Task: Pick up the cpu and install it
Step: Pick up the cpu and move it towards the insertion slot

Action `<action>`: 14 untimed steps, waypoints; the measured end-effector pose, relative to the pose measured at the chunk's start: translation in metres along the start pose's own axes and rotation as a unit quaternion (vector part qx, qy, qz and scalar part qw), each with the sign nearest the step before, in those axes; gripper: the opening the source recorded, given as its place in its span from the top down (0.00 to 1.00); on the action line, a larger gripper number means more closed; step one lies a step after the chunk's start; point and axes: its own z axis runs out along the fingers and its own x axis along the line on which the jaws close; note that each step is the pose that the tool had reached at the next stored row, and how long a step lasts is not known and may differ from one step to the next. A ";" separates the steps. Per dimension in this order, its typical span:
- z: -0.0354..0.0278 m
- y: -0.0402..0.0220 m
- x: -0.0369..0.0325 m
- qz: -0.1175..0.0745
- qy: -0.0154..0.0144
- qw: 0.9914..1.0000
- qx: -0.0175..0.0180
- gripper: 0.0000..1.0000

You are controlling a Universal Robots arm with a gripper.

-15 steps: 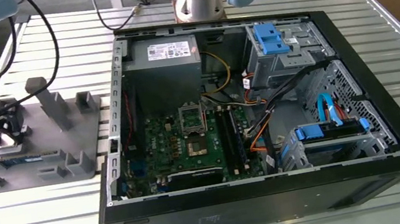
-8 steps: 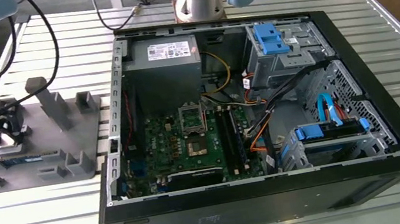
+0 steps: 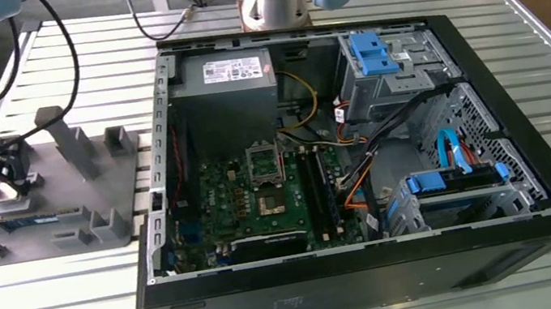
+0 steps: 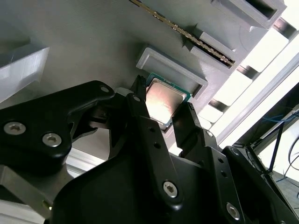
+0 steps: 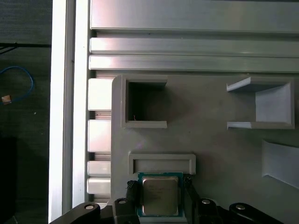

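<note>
The gripper (image 4: 162,103) has its black fingers (image 4: 145,126) drawn in narrow against two opposite edges of the cpu (image 5: 160,196). The cpu lies flat between them on the grey fixture plate (image 5: 219,154). Just past the fingertips stands a low grey ledge (image 5: 162,163). Beyond the ledge is an open square pocket (image 5: 145,103), then the slatted aluminium table (image 5: 187,46). Well apart from the fingers, the open computer case (image 3: 380,270) shows in the exterior view.
</note>
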 end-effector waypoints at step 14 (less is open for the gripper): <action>-0.0059 0.0002 0.0000 0.000 0.000 1.000 0.000 0.53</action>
